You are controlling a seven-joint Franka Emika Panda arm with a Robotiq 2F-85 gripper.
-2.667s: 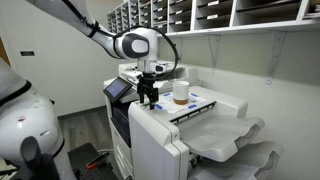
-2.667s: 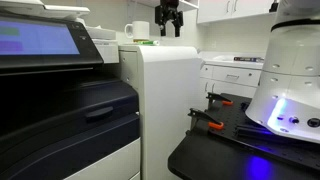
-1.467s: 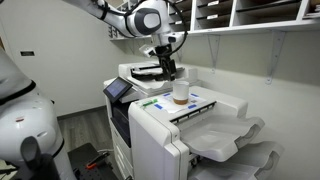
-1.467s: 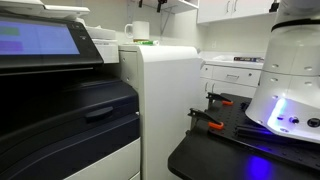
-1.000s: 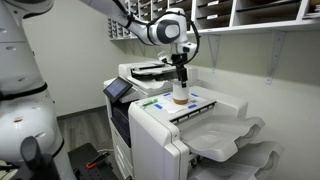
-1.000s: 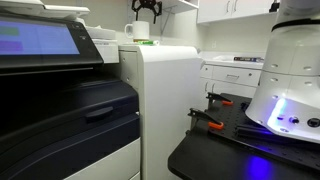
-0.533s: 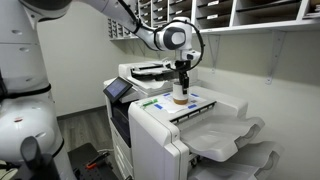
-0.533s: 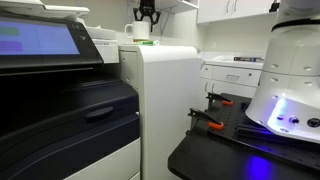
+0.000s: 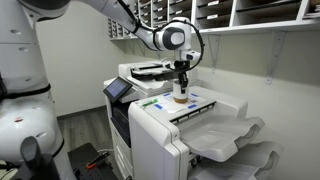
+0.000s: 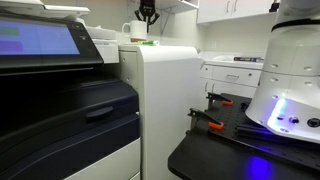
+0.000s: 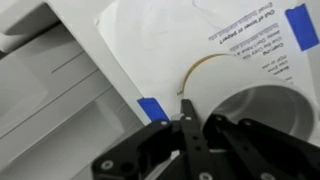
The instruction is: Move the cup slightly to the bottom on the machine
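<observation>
The cup (image 9: pixel 180 96) stands on the flat top of the white machine (image 9: pixel 150 135), between blue stickers. In both exterior views my gripper (image 9: pixel 181 85) points straight down onto the cup's rim. From the lower exterior view the cup (image 10: pixel 136 33) shows at the machine's (image 10: pixel 165 90) top edge, with the gripper (image 10: pixel 148 19) over its right side. The wrist view shows the cup's (image 11: pixel 255 110) pale open mouth at the right. There the gripper (image 11: pixel 200 120) is shut on the cup's wall, one finger outside it and one inside.
Curved output trays (image 9: pixel 232 135) stick out from the machine's front. A darker copier with a lit touchscreen (image 10: pixel 40 38) stands beside it. Wall shelves (image 9: pixel 200 12) hang close above. A white robot body (image 10: pixel 290 70) sits on a black table. Blue stickers (image 11: pixel 152 108) mark the top.
The gripper swung in over the cup from the left, came down onto its rim and went from open to shut. The cup has stayed in place.
</observation>
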